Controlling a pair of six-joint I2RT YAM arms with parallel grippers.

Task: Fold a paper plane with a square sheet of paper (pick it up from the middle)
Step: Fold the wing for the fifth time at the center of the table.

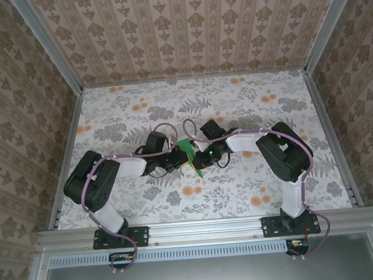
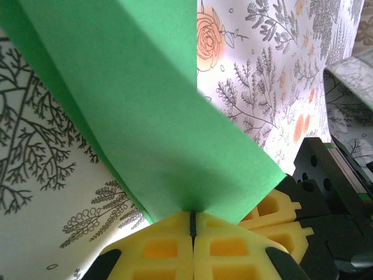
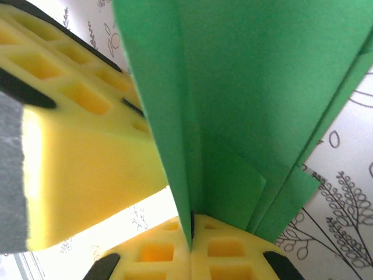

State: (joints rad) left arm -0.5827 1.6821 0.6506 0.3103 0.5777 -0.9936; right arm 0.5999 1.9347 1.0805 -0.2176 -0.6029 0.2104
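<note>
While the floral-clothed table (image 1: 255,109) spreads wide around them, we see the left arm (image 1: 106,177) and the right arm (image 1: 283,152) bent inward so that they meet at its middle. Between them, lifted off the cloth, hangs the green sheet (image 1: 192,157), already folded into overlapping layers, with one point aimed toward the near edge. Neither arm is the nearer, since both have hold of it. At the left gripper (image 2: 192,224) the yellow pads (image 2: 157,245) are pressed together on the sheet's lower edge, and the paper fans up and away from them. The right gripper (image 3: 191,236) is likewise closed tight on the folds, whose creases run straight out from its fingertips. The left gripper's pad sits just beside it. We judge the next fold turns on this: the two pinches lie side by side on one edge, so any crease must form along the axis leading away from both.
</note>
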